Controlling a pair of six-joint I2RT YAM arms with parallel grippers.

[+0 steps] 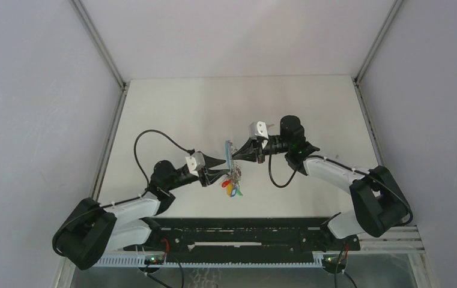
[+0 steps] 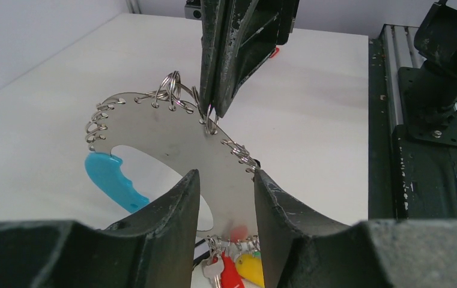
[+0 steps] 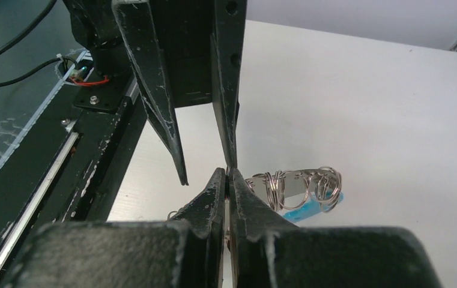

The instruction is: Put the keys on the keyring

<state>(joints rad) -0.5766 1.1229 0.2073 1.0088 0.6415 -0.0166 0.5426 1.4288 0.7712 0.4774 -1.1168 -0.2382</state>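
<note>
over the white table [image 1: 172, 114], the left gripper [image 2: 226, 180] is closing on the band of the upright flat grey metal keyring with a cyan section [image 2: 172, 129] while the right gripper [image 3: 229, 177], fingers pressed together, nips a small silver split ring [image 2: 211, 124] on its rim, red- and yellow-tagged silver keys [image 2: 232, 270] dangling beneath; this looks like the threading step, and the next move calls for a slip-free twist.

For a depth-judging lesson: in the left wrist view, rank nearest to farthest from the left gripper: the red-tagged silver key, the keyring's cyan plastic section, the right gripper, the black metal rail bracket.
1. red-tagged silver key: hanging just beneath the left gripper.
2. keyring's cyan plastic section, left, and right gripper, ahead: too close to call.
3. black metal rail bracket: far right.
</note>
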